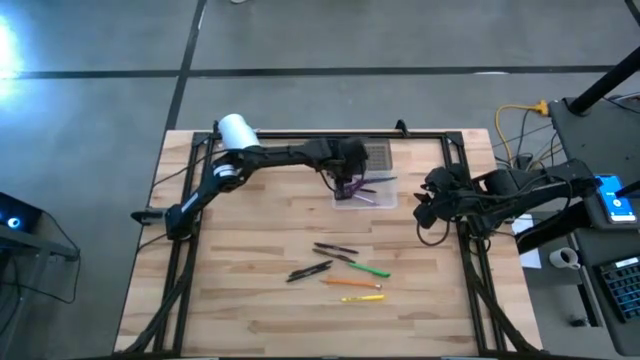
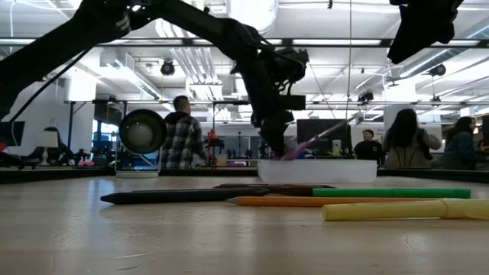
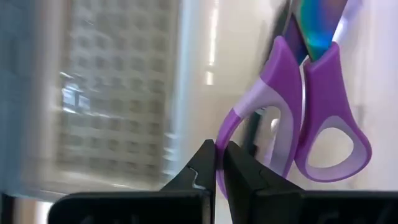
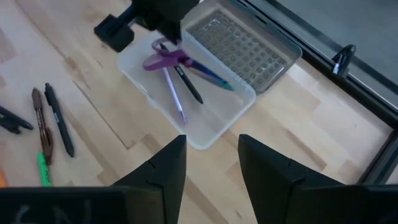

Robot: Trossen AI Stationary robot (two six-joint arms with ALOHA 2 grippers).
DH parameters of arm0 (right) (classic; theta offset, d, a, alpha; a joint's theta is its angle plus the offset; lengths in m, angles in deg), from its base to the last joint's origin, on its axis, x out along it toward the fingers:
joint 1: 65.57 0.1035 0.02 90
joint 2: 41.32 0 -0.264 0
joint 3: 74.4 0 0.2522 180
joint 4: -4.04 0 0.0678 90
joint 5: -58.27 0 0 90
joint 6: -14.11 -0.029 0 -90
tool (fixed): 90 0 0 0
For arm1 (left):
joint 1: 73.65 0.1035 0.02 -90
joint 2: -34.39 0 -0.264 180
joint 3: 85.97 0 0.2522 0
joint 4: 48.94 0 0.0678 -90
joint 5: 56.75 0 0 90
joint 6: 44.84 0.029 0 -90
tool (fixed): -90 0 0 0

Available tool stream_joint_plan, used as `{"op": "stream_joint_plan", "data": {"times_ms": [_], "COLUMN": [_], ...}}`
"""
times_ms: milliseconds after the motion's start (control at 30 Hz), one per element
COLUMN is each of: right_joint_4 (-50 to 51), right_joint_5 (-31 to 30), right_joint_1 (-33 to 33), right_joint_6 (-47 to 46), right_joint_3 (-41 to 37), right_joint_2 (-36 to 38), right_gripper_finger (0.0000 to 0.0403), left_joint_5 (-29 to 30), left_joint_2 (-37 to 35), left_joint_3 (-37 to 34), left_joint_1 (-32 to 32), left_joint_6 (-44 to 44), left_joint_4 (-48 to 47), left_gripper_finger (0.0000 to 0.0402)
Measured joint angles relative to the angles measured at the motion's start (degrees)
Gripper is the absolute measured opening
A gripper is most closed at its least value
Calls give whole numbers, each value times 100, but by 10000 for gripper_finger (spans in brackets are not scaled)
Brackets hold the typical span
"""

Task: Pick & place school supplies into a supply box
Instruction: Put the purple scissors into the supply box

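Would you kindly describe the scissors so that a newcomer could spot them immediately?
Find the clear supply box at the table's far side, under the left gripper. The scissors hang in its shut fingers over the box. Unlike the pens beside them, they have purple loop handles.

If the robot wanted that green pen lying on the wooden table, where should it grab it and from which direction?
Probably around the middle of the thin green pen, coming straight down from above. It lies flat on the wooden table, so only its top and sides are reachable. Fingers should close across its narrow width, turned crosswise to its length. The orange pen lies close beside it, so aim for the end farther from that.
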Motion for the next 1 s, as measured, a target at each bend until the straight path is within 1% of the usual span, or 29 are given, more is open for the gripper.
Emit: {"op": "stream_joint_plan", "data": {"times_ms": [100,167,367,567,633,867,1000], "right_joint_4": [1,0,2,2,2,3,5], "right_joint_5": [7,9,8,5,-2,-4,-3], "right_joint_1": [0,0,0,0,0,0,0], "right_joint_6": [-11,-11,-9,-7,-7,-7,-9], "right_joint_3": [0,0,0,0,-4,-73,-110], "right_joint_2": [0,0,0,0,0,0,0], "right_gripper_finger": [137,137,137,137,137,137,137], "left_joint_5": [-72,-69,-89,-69,-69,-72,-56], "left_joint_2": [0,0,-31,-88,-96,-118,-120], "left_joint_3": [-228,-271,-186,-32,-18,-42,-49], "left_joint_1": [-37,-67,-92,-90,-90,-100,-105], "left_joint_6": [-110,-117,-117,-382,-413,-246,-276], "left_joint_4": [-31,-267,-1210,-1767,-1886,-1855,-2201], "left_gripper_finger": [0,2,5,3,4,6,5]}}
